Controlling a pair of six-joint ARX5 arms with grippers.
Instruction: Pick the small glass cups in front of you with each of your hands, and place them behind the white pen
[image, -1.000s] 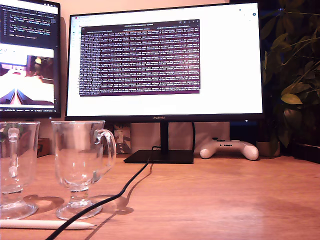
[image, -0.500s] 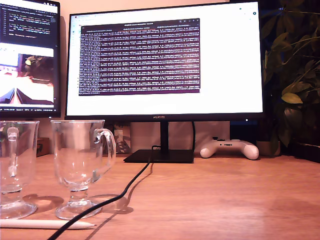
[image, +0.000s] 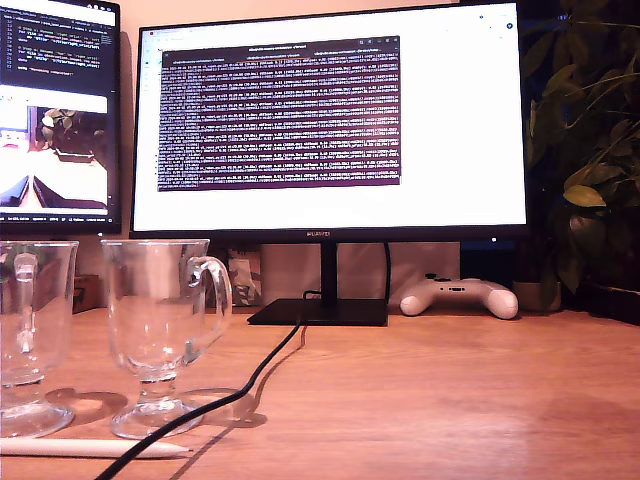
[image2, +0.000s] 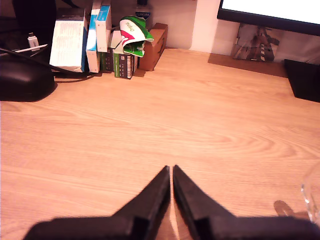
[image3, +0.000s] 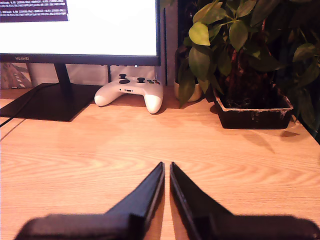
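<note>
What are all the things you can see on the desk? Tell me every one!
glass cups: two, clear, exterior view's left, one and another
white pen: one, white, lying in front of the cups
cable: one, black, running across the desk
monitors: two, black, lit, big one, smaller at exterior view's left
game controller: one, white, beside the monitor stand
plant: one, green, black tray
boxes: several, white, blue, green, against the wall
desk: one, wooden
my first gripper: black, closed
my second gripper: black, closed
</note>
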